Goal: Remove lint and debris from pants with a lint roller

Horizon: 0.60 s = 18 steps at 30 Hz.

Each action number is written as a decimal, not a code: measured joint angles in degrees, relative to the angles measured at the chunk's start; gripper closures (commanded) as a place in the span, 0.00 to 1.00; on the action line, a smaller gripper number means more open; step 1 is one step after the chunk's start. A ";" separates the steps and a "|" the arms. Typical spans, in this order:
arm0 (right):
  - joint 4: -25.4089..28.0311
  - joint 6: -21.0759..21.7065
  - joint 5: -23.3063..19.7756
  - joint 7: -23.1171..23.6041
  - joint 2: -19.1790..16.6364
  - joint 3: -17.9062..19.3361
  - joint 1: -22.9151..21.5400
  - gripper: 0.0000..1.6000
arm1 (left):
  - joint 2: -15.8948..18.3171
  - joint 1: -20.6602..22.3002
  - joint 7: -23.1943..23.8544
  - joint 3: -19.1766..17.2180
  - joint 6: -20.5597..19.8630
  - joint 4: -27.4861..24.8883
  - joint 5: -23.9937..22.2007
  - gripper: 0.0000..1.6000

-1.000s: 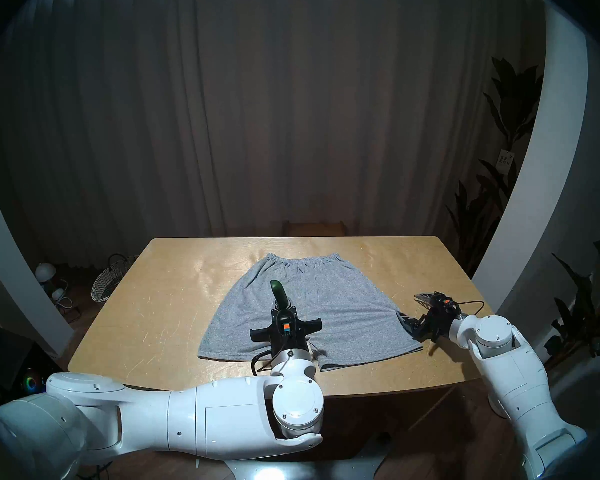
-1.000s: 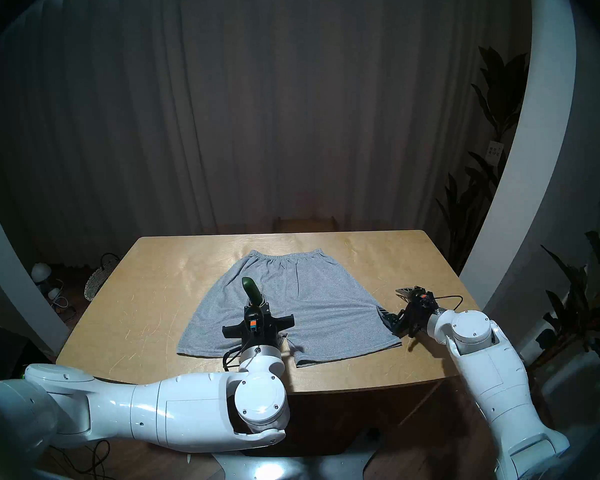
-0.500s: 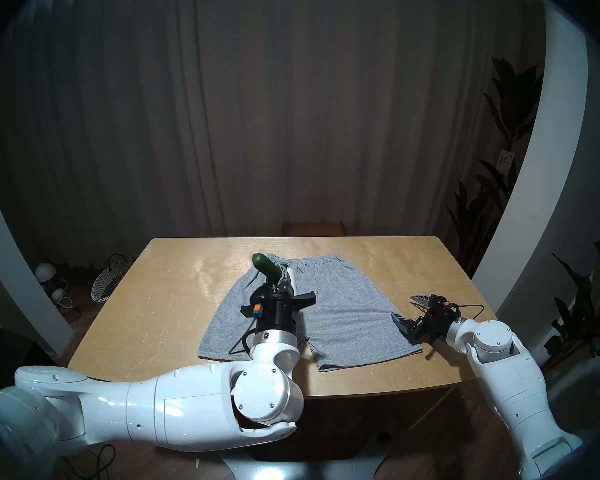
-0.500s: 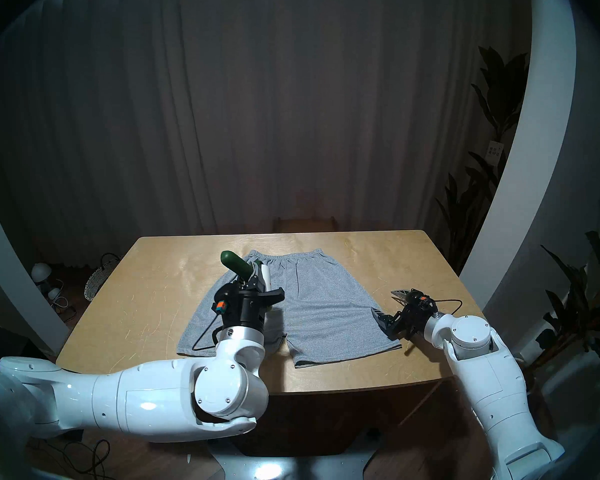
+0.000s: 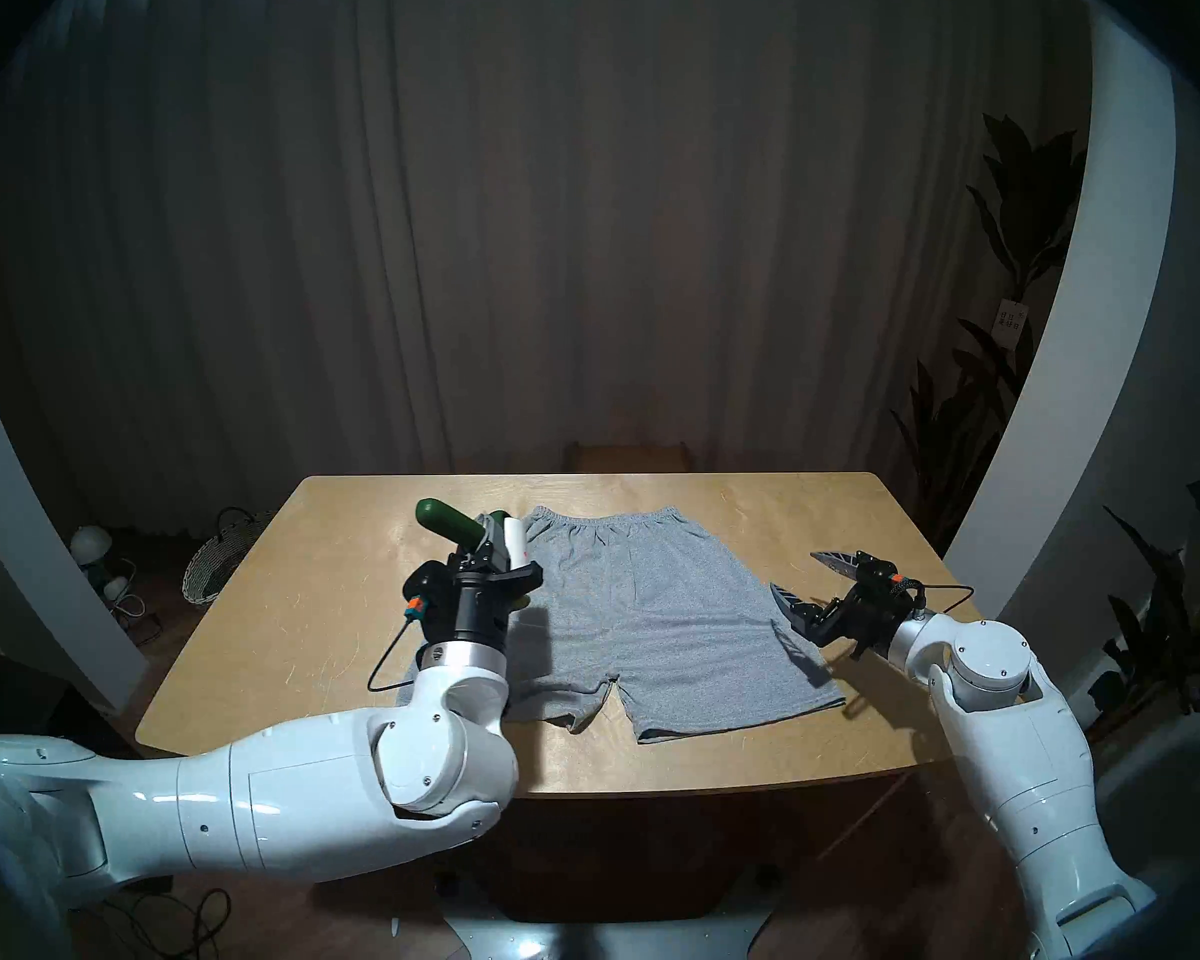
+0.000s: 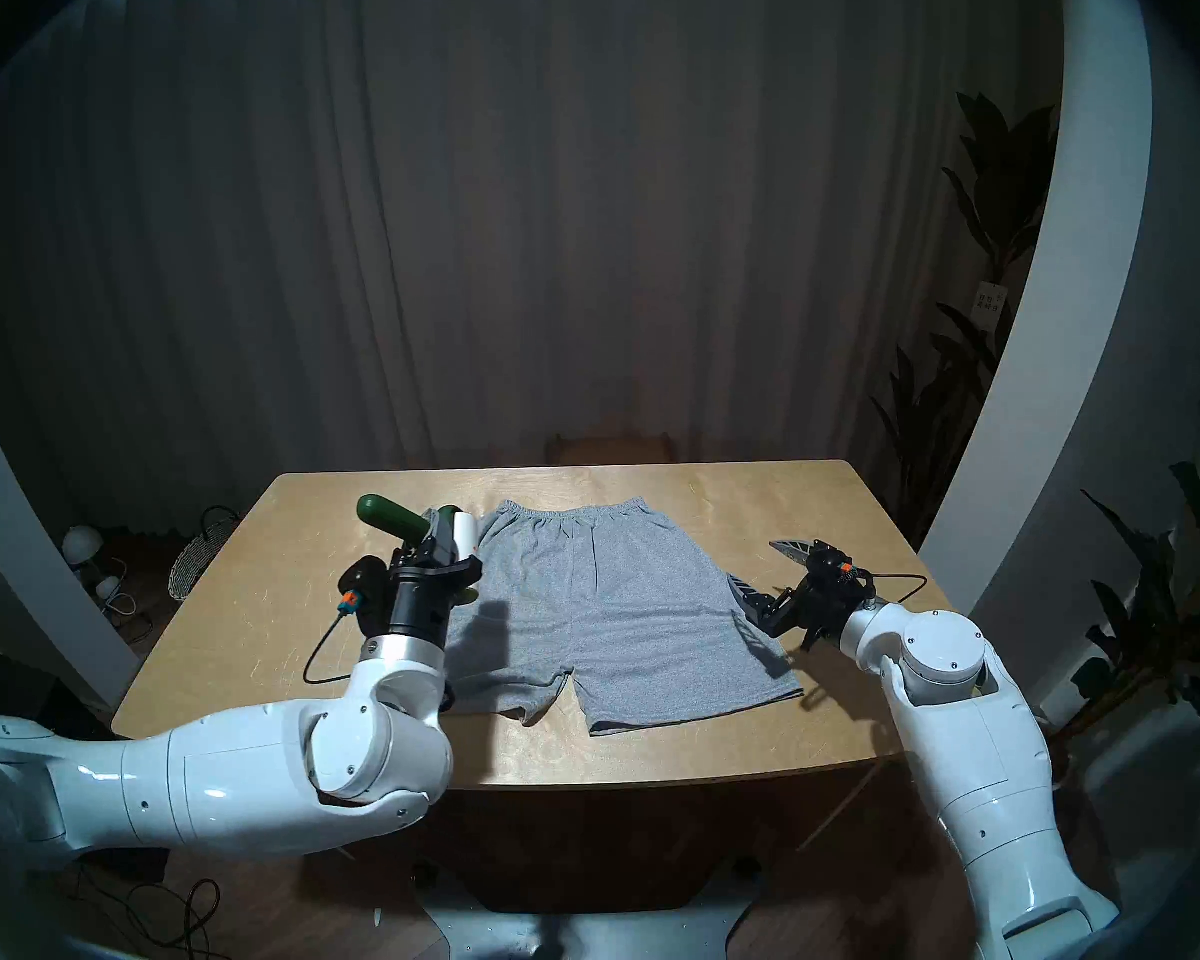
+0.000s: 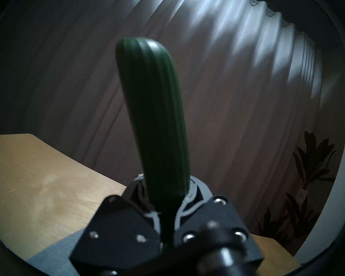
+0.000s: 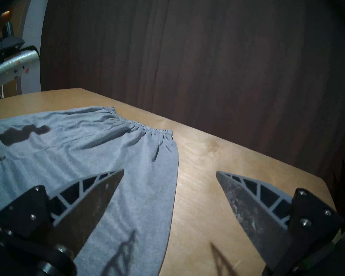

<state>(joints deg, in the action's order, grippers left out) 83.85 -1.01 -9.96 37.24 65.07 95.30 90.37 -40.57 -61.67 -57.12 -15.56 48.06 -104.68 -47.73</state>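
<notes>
Roller [image 5: 514, 537] clamped in left gripper [image 5: 481, 558], off shorts' [image 5: 652, 612] left edge; right gripper [image 5: 801, 574] spread, empty.

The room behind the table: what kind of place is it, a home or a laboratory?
Probably a home-like room, perhaps staged. A pleated curtain covers the back wall, leafy plants stand at the right, and a woven basket and a small lamp sit on the floor beside the wooden table.

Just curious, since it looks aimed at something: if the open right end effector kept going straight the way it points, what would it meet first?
Probably the grey shorts. The right end effector hangs open over their table-side edge, tilted slightly down toward the waistband; depth is hard to judge, so it might skim over them toward the curtain.
</notes>
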 measured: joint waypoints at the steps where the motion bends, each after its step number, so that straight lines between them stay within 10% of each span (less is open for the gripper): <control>1: 0.28 0.00 -0.14 -0.16 0.11 0.16 -0.02 0.00 | 0.68 -0.24 0.66 -0.39 0.63 0.55 -0.66 1.00; 18: 4.03 0.01 -1.38 -3.29 2.40 1.89 0.21 0.00 | 11.86 -1.71 8.47 -4.63 6.31 6.11 -12.65 1.00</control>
<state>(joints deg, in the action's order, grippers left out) 87.88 -1.01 -11.34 33.95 67.47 97.20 90.57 -28.72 -63.38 -48.66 -20.19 54.37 -98.57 -60.38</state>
